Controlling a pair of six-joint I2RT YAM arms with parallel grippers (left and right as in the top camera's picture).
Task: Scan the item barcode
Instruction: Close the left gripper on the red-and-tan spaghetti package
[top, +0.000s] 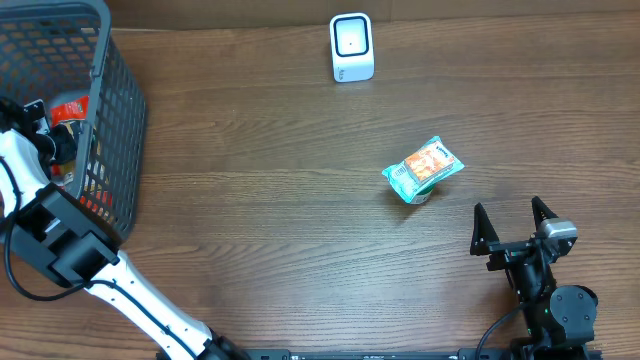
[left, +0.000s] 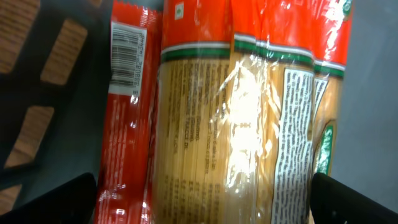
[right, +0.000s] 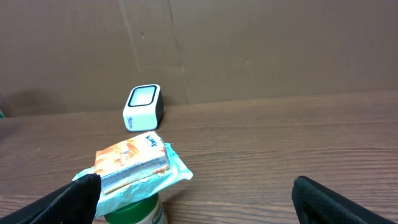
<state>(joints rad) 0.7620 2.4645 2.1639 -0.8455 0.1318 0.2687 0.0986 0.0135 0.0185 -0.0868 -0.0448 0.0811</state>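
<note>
My left gripper (left: 205, 200) is down inside the dark mesh basket (top: 122, 112), open, its black fingertips (left: 56, 199) at either side of a clear pack of spaghetti (left: 249, 118) with red and green print. Beside the pack lies a red packet (left: 127, 130) with a barcode (left: 124, 59) facing the camera. Nothing is gripped. The white scanner (top: 351, 47) stands at the table's back edge. My right gripper (top: 510, 222) rests open near the front right, just short of a teal and orange packet (top: 424, 166).
The teal packet (right: 134, 163) sits on top of a green-lidded bottle (right: 135, 213). The scanner (right: 143, 106) stands against a brown cardboard wall. Red items (top: 70, 108) show through the basket's top. The left arm (top: 70, 240) crosses the table's front left.
</note>
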